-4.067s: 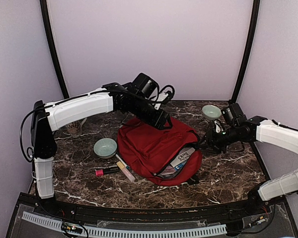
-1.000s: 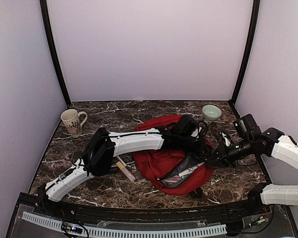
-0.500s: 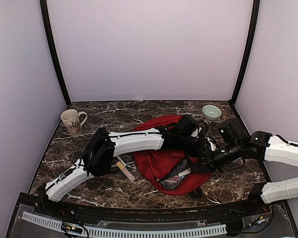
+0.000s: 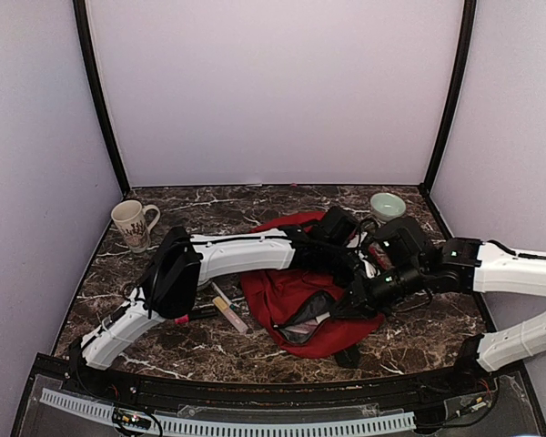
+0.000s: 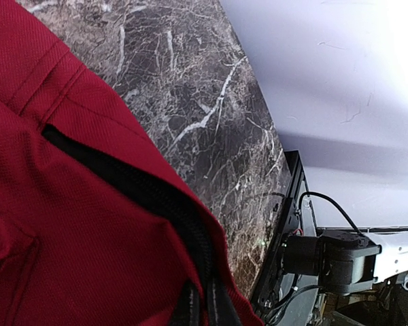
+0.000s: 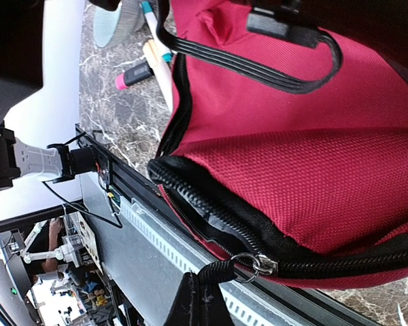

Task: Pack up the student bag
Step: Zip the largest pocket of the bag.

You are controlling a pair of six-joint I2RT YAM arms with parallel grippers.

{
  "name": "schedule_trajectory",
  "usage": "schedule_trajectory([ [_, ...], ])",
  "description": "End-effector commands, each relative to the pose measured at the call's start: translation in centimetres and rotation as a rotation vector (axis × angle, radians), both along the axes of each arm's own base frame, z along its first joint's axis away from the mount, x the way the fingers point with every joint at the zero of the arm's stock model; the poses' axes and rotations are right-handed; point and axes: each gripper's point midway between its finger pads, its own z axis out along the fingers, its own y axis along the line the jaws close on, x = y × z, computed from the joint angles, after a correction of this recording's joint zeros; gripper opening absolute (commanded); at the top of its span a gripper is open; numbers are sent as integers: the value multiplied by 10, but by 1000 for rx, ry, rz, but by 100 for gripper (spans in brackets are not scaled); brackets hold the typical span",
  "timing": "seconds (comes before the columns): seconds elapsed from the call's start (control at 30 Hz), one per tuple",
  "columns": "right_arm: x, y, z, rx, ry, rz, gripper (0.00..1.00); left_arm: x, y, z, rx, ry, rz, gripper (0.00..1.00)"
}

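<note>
The student bag (image 4: 291, 293) is a dark-red backpack lying in the middle of the marble table. Its main zipper gapes in a narrow slit (image 4: 302, 323) on the near side. My left gripper (image 5: 202, 309) is shut on the bag's fabric edge beside a black zipper (image 5: 156, 197); in the top view it is tucked under its wrist at the bag's right side. My right gripper (image 6: 200, 297) is shut on the black zipper pull cord (image 6: 221, 272), which hangs from the slider (image 6: 264, 265). In the top view the right gripper (image 4: 348, 305) sits at the bag's near right.
A patterned mug (image 4: 133, 223) stands at the back left and a pale green bowl (image 4: 388, 205) at the back right. Loose markers (image 4: 227, 311) lie left of the bag, one pink-capped (image 6: 130, 76). The left arm (image 4: 246, 255) spans the table's left half.
My right gripper has travelled left along the bag with the zipper pull, and the opening has narrowed over the contents. The left arm has moved right and down.
</note>
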Motion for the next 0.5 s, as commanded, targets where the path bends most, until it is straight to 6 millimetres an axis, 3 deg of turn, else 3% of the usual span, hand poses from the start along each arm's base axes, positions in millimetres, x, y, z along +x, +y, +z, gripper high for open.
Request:
schedule_trajectory([
  [0.0,1,19,59,173,-114,32,0,16,9,69,-107,-113,3,3],
  [0.07,3,13,60,157,-124,6,2,17,16,81,-122,-124,-10,8],
  [0.13,3,7,60,146,-127,-11,25,19,26,95,-133,-144,-15,16],
  [0.2,2,1,61,131,-129,-22,38,18,36,102,-131,-160,-20,24],
  [0.33,7,-13,67,92,-179,-66,52,12,55,120,-131,-199,-30,40],
  [0.47,22,-24,79,79,-269,-121,56,6,80,134,-82,-262,-11,54],
])
